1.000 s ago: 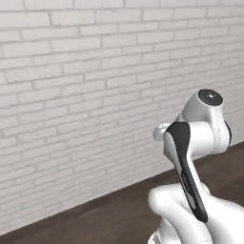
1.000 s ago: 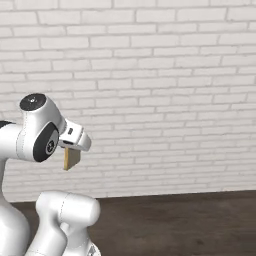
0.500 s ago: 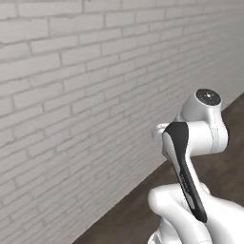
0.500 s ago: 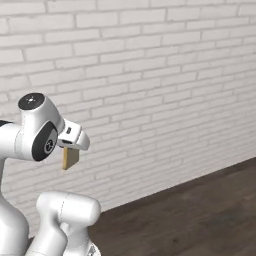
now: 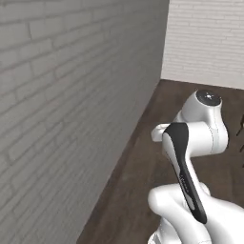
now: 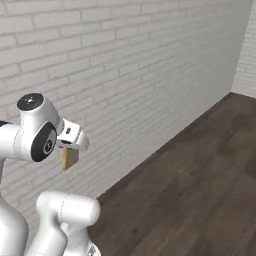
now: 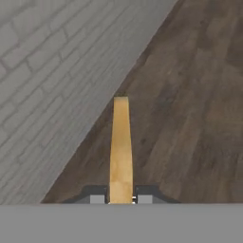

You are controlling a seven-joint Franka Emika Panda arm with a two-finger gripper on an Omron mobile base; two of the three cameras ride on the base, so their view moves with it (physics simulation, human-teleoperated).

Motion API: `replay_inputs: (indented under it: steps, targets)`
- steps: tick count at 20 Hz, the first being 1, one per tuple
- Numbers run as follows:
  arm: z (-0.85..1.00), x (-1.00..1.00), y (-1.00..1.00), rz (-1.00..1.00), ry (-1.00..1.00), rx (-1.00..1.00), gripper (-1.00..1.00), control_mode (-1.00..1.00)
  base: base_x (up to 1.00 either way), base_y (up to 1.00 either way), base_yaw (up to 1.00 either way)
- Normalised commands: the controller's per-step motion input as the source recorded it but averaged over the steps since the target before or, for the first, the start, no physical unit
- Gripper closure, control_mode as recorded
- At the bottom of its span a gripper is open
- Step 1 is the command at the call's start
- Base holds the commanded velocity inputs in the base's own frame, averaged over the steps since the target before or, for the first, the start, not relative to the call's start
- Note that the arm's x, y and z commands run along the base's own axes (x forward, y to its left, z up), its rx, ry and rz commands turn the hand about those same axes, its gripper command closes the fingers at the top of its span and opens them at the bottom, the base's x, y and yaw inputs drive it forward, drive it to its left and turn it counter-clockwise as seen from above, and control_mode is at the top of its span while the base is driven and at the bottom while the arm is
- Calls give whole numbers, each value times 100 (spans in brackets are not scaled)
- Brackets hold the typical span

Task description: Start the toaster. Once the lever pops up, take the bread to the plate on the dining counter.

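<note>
Claw pinches the bread edge-on at centre frame. Since a second ago the base has swung along the wall, probably carrying toast toward the plate.

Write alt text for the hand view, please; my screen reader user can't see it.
A thin tan slice of bread, seen edge-on, sticks straight out from the shut two-finger gripper that clamps it. Beyond it lie a dark wooden plank floor and a white brick wall meeting along a diagonal line.

bread edge-on between the gripper fingers, brick wall left, floor below
</note>
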Motion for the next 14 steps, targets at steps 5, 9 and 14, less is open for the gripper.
replay_inputs:
  steps: [5,9,14]
  targets:
    - [0,0,0,0,0,0,100,100,80,0,-63]
    - [0,0,0,0,0,0,100,100,84,0,-61]
    - [0,0,0,0,0,0,100,100,86,1,-60]
